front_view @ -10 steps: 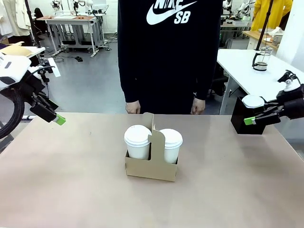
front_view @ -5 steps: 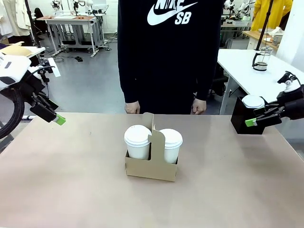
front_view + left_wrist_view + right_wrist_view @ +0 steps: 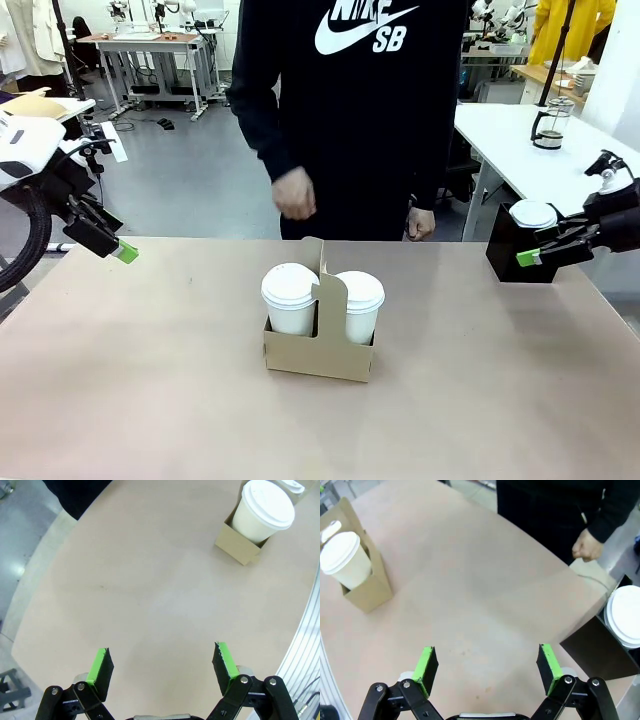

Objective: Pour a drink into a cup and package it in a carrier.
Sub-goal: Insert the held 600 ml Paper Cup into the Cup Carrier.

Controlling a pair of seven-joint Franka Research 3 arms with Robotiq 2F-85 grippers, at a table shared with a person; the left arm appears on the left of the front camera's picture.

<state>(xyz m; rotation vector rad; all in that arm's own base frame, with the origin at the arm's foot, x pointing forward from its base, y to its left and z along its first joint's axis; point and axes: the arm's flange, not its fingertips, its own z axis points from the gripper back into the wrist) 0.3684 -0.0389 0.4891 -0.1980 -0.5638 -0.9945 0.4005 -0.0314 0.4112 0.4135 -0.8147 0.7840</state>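
Matt brown cardboard carrier (image 3: 318,352), white paper cups (image 3: 289,299) with smooth plastic lids, on a matt tabletop (image 3: 150,380)

The carrier (image 3: 320,345) sits mid-table, well apart from both grippers and about midway between them, with two lidded white cups (image 3: 290,297) side by side in its holes. The left gripper (image 3: 124,252) hangs over the table's left edge. Just beyond the right gripper (image 3: 527,258) stands a black box (image 3: 505,250) topped with a white lid (image 3: 533,213). Across the table, the person's hand (image 3: 294,192) is lifted.
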